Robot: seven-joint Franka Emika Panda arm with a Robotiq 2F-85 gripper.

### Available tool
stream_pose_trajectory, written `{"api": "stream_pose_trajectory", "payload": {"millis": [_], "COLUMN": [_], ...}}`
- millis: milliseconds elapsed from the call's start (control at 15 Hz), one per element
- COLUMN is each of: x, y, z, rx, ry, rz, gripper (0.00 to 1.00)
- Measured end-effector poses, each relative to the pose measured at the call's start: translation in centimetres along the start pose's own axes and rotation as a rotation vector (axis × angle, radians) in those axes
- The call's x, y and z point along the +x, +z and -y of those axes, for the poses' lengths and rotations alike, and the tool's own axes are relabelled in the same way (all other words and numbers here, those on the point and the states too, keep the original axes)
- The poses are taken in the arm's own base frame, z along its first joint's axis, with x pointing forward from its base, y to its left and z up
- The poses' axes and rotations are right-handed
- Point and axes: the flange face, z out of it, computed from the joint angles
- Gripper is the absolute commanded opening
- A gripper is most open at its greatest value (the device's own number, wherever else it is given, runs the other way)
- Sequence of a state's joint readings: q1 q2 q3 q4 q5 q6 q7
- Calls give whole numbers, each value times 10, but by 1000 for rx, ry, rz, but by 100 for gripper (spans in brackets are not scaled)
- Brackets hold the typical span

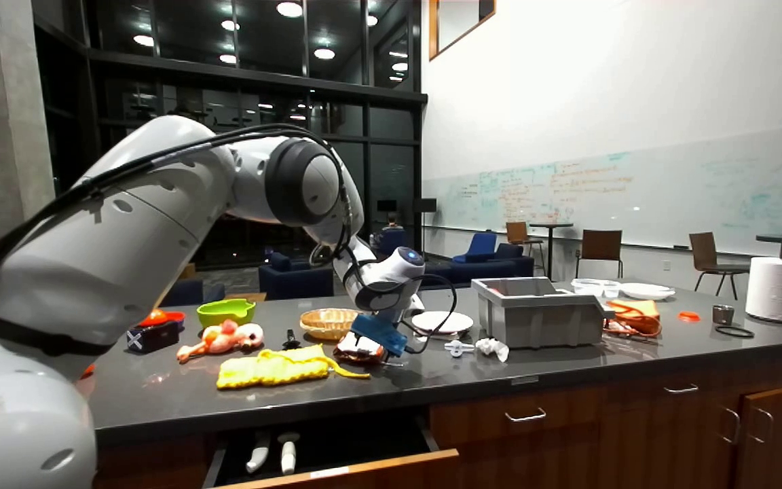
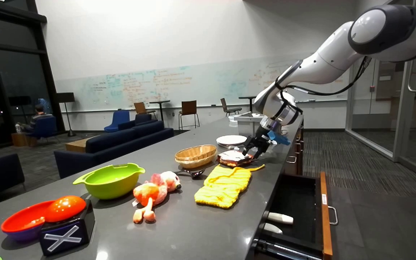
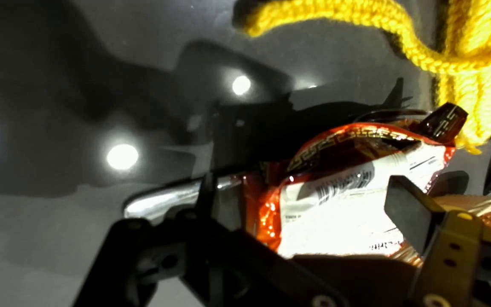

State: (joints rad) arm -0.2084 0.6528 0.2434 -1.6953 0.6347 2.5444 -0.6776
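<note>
Since its wrapper looks thin and glossy, the red-and-white plastic packet (image 3: 343, 221) should handle light, soft and slippery.
Probably best pinched gently across its middle, as the contents may crush. Left to right in the wrist view: a dark finger (image 3: 206, 198) of the pincer (image 3: 309, 200), beside the packet's red end; the packet, right of centre on the grey tabletop (image 3: 24, 247); the opposite finger (image 3: 409, 213), overlapping the packet's right part; a yellow knitted cloth (image 3: 480, 76) in the upper right corner. The pincer stands parted astride the packet; contact cannot be told.

A glossy red, white-labelled packet (image 3: 339, 213) lies, seemingly flat, on the grey counter (image 2: 179, 231)
</note>
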Motion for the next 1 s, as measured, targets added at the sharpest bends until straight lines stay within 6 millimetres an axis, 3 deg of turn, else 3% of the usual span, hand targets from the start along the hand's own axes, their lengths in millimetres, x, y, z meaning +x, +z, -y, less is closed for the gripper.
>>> {"api": "stream_pose_trajectory", "payload": {"millis": [1000], "x": [-8], "y": [-10], "z": [-4], "rx": [37], "ry": [88], "rz": [-28], "gripper": [100]}}
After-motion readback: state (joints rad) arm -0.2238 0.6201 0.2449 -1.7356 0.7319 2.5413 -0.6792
